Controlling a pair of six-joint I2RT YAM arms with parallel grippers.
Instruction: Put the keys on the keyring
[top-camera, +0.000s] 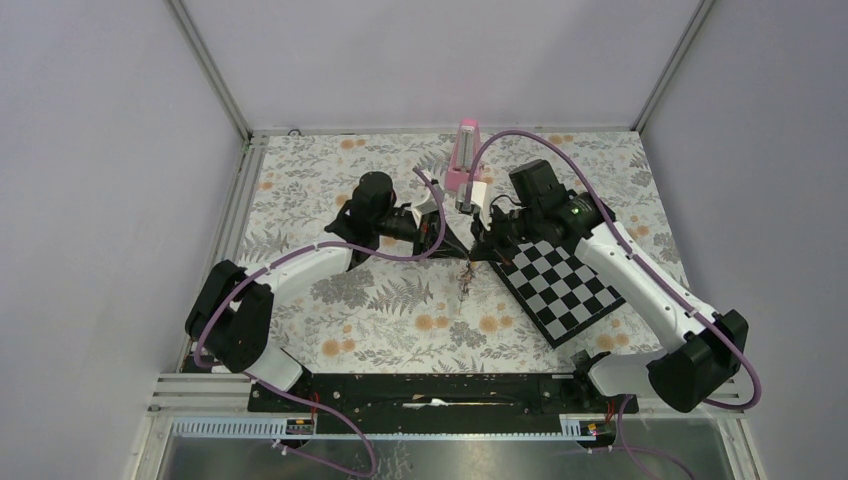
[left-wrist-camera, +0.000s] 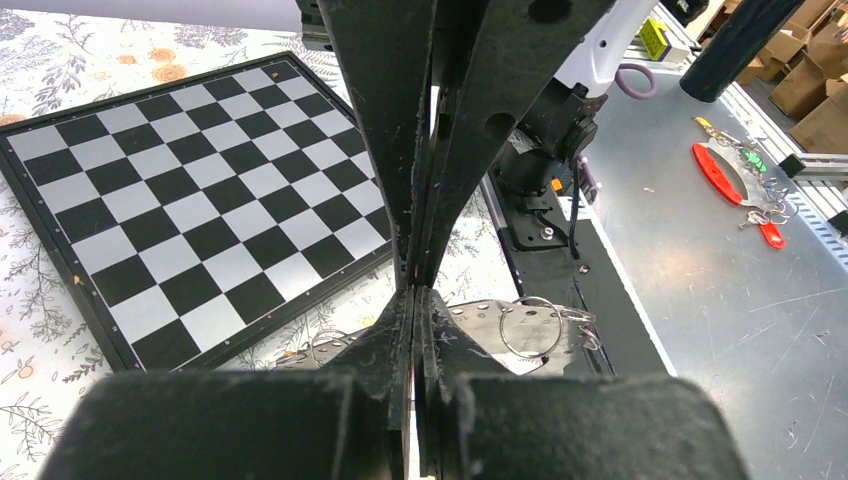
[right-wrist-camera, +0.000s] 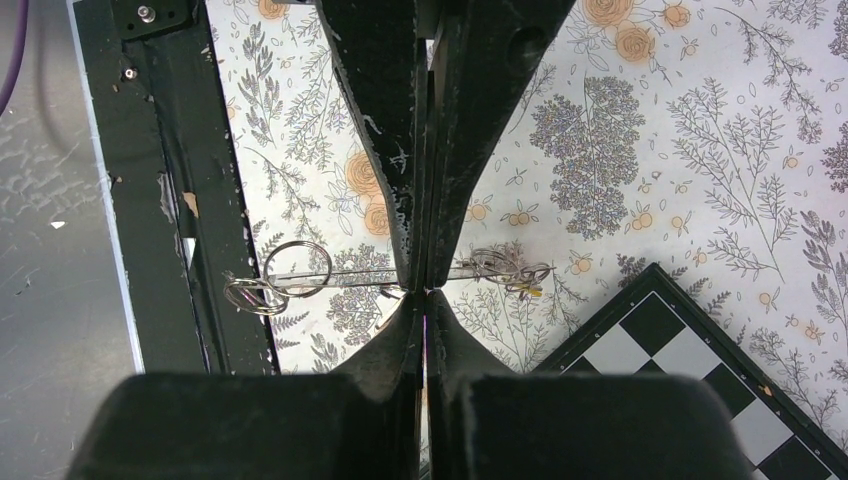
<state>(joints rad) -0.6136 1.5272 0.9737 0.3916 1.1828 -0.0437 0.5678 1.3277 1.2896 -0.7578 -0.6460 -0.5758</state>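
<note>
Now keyring (right-wrist-camera: 297, 268) pinched in right gripper (right-wrist-camera: 425, 288), above the floral cloth (right-wrist-camera: 650, 150)
Thin strip (right-wrist-camera: 350, 283) clamped, rings (right-wrist-camera: 505, 268) out both sides — left gripper (left-wrist-camera: 415, 288) closed tight, on what I can't tell; keep strip level, work one ring's coil apart, don't twist

Left claw (left-wrist-camera: 415, 287) and right claw (right-wrist-camera: 425, 288), seemingly both pinched tight.
</note>
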